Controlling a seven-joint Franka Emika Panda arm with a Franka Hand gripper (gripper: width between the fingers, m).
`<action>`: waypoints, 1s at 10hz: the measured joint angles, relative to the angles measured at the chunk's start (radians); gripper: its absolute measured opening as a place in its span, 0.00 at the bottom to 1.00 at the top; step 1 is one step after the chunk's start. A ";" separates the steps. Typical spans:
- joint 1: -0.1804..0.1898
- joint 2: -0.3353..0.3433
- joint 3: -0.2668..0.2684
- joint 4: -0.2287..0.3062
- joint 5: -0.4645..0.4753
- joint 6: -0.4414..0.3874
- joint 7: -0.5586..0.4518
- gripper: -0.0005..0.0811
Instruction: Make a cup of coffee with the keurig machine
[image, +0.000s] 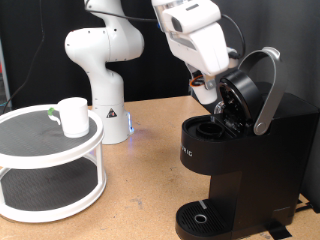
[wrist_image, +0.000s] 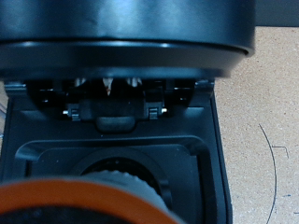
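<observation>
Keurig machine (image: 240, 160): black, at the exterior view's right on the wooden surface (image: 140, 190); its lid (image: 245, 90) is raised, grey curved handle (image: 268, 95) tilted up, round drip tray (image: 205, 218) at the base.
End effector (image: 215, 100): at the open brew chamber, just under the raised lid; its fingers are closed on something.
Wrist view: looks into the open pod holder (wrist_image: 117, 173); a blurred orange shape, possibly a pod (wrist_image: 75, 201), fills the near edge.
Cup (image: 73, 116): white mug standing upright on the top shelf of a white two-tier round rack (image: 50, 165), at the exterior view's left, well apart from the machine.
</observation>
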 joint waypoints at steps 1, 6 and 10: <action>0.000 0.008 0.010 -0.003 -0.005 0.010 0.004 0.55; 0.001 0.038 0.037 -0.020 -0.020 0.050 0.008 0.55; 0.001 0.047 0.039 -0.037 -0.033 0.074 0.008 0.55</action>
